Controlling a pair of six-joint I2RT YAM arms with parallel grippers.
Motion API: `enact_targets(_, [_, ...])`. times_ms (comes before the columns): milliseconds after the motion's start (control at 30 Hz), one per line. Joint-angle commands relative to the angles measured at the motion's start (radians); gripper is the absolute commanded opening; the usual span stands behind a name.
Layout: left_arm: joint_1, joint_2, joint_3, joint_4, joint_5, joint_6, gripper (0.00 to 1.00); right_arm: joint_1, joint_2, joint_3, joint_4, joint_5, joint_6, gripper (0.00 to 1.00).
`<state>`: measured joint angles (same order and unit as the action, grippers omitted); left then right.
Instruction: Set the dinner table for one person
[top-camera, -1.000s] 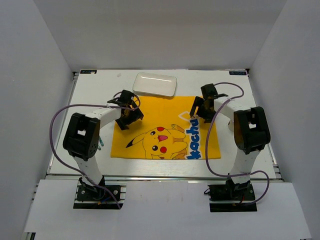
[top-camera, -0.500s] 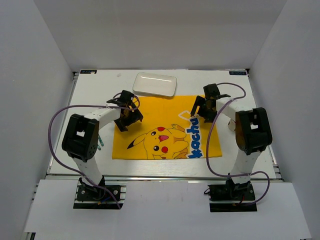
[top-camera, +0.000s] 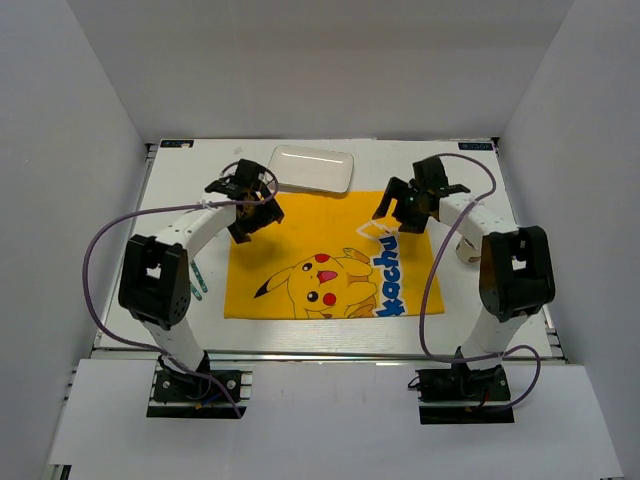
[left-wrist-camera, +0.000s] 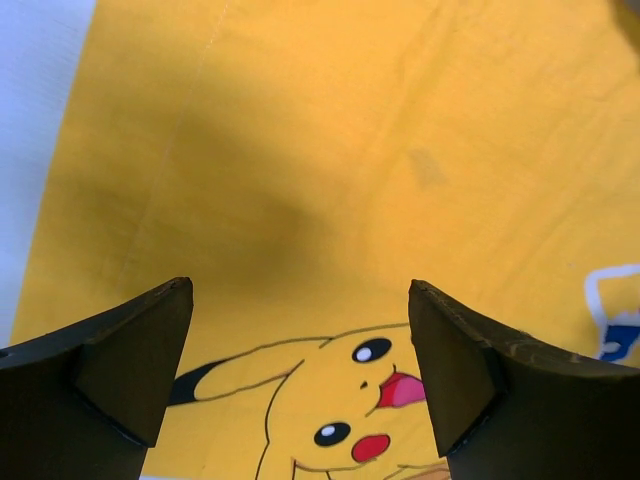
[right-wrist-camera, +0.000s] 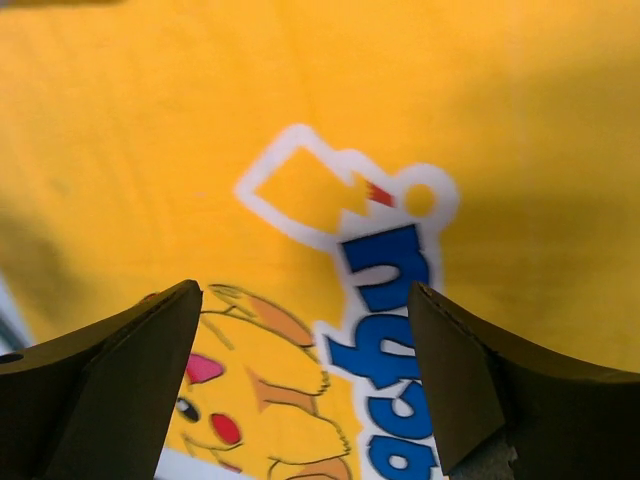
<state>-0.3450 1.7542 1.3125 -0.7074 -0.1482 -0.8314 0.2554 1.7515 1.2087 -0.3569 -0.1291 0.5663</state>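
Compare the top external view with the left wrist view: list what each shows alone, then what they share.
Only the top external view shows the white plate. Only the left wrist view shows that the left gripper has its fingers wide apart with nothing between them, and a faint grey mark on the cloth. Both show the yellow placemat, its Pikachu face and some bare dinner table.

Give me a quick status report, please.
Left gripper, right gripper open, empty, over placemat. Plate on dinner table beyond it, not yet placed. Nothing blocking it.
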Motion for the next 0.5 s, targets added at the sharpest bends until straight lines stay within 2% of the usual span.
enact_targets(0, [0.005, -0.13, 0.057, -0.069, -0.04, 0.04, 0.98, -0.001, 0.05, 0.134, 0.101, -0.17, -0.034, 0.89])
enact_targets(100, [0.005, -0.232, 0.041, -0.104, -0.065, 0.08, 0.98, 0.002, 0.171, 0.25, 0.079, -0.227, -0.06, 0.89])
enact_targets(233, [0.005, -0.384, -0.01, -0.122, -0.08, 0.173, 0.98, 0.001, 0.328, 0.519, 0.026, -0.257, -0.075, 0.89])
enact_targets(300, [0.005, -0.487, -0.079, -0.095, -0.026, 0.243, 0.98, -0.005, 0.428, 0.609, -0.007, -0.265, -0.083, 0.89])
enact_targets(333, [0.005, -0.522, -0.108, -0.061, -0.01, 0.267, 0.98, -0.002, 0.46, 0.703, -0.019, -0.268, -0.086, 0.89])
enact_targets(467, [0.005, -0.656, -0.219, -0.018, -0.011, 0.339, 0.98, -0.005, 0.667, 0.926, -0.05, -0.329, -0.082, 0.87])
